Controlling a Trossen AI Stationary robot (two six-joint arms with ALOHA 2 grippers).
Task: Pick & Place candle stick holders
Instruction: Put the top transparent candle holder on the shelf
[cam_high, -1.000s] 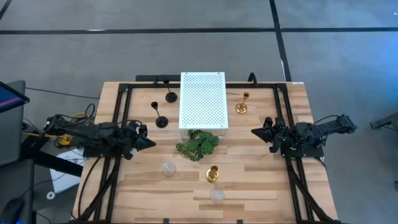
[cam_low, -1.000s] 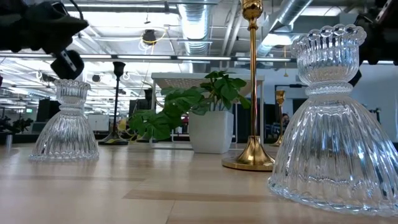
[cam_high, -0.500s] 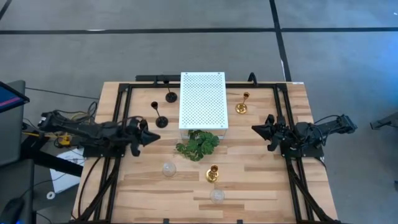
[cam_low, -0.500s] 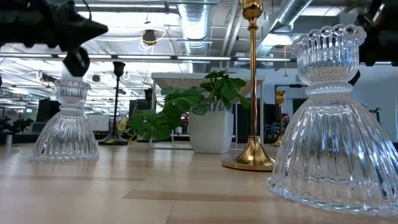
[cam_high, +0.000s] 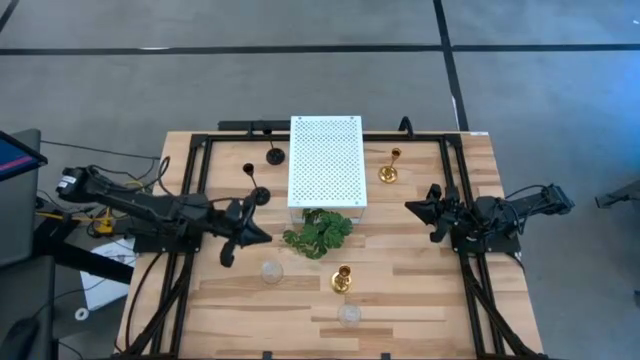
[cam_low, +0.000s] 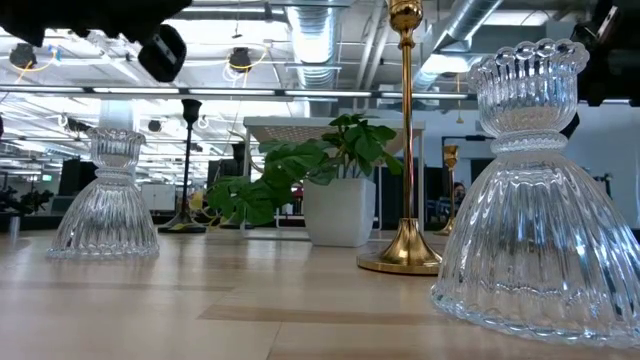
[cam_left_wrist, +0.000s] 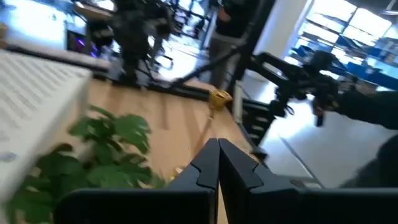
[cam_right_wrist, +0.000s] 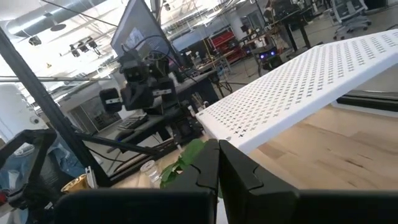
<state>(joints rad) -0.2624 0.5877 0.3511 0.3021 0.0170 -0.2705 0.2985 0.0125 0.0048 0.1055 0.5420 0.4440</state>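
Note:
Two black holders stand at the far left: one (cam_high: 274, 155) beside the white shelf, one (cam_high: 260, 195) nearer. One gold holder (cam_high: 388, 173) stands at the far right, another (cam_high: 342, 280) near the middle. Two clear glass holders (cam_high: 271, 271) (cam_high: 349, 315) stand toward the near edge. All rest on their bases. My left gripper (cam_high: 262, 236) is shut and empty, above the table between the nearer black holder and the left glass holder, just left of the green sprig (cam_high: 318, 232). My right gripper (cam_high: 410, 210) is shut and empty at the right.
A white perforated shelf (cam_high: 326, 162) stands at the far middle, with the leafy sprig in front of it. Black frame rails (cam_high: 190, 200) (cam_high: 462, 200) run along both sides of the wooden table. Bare wood lies at the near left and near right.
My left gripper has moved toward the table's right edge and slightly toward the near edge, out over the wood toward the green sprig, and has stayed shut. No holder has moved.

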